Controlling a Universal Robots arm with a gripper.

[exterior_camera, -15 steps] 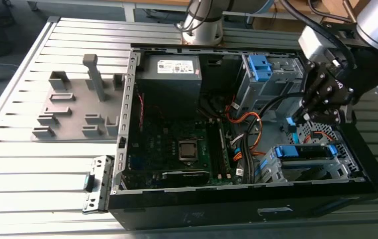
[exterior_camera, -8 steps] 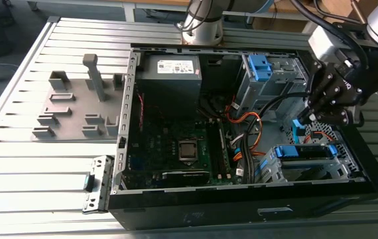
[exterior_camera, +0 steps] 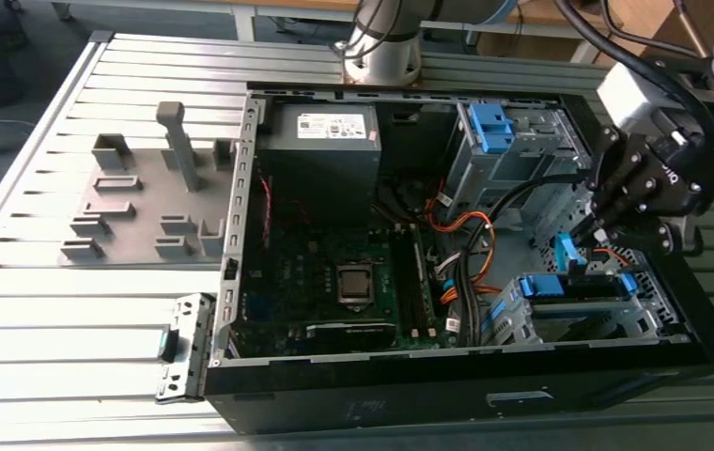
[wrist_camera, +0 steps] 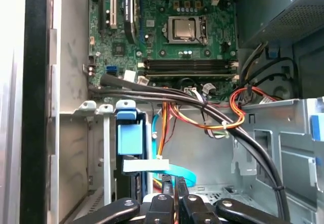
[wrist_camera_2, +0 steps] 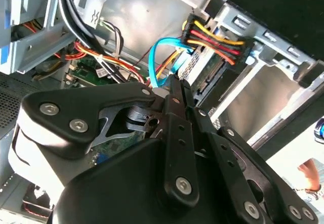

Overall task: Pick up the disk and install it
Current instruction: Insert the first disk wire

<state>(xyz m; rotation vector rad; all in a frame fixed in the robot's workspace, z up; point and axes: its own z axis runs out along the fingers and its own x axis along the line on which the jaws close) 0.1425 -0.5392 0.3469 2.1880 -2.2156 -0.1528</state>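
Ribbed grey table [exterior_camera: 31,310], open black computer case [exterior_camera: 457,404].
Lower right of the exterior view: black gripper [exterior_camera: 597,237], fingers pressed together probably for pushing, over blue-framed silver disk [exterior_camera: 570,287] in its bay.

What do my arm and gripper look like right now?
The gripper has matte black linkage fingers pinned with silver screws and a black body with small white print. The arm is silver-grey tubing with a white box at its wrist and black cables looped above.
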